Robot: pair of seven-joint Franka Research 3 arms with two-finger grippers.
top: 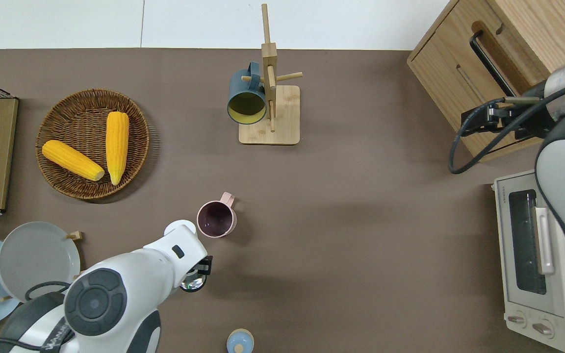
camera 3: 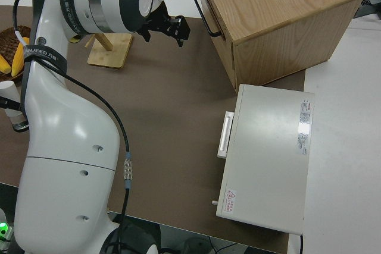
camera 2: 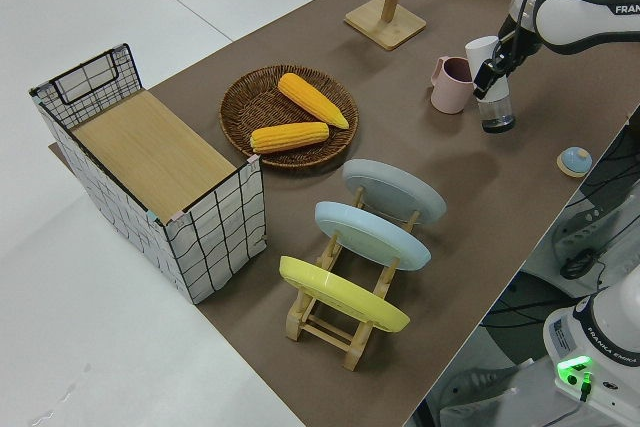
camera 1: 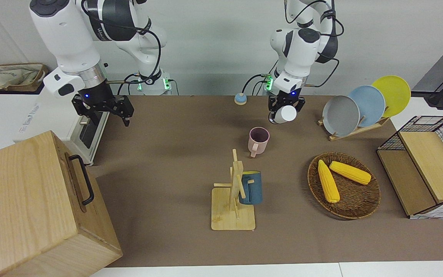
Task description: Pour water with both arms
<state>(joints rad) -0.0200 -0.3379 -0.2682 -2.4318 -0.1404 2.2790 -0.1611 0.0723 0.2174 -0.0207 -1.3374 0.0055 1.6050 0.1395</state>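
The left gripper (camera 1: 285,110) grips a tilted white bottle (camera 1: 286,114) in the air, just beside the pink mug (camera 1: 258,141). The right arm is parked; its gripper (camera 1: 102,109) is wide open.
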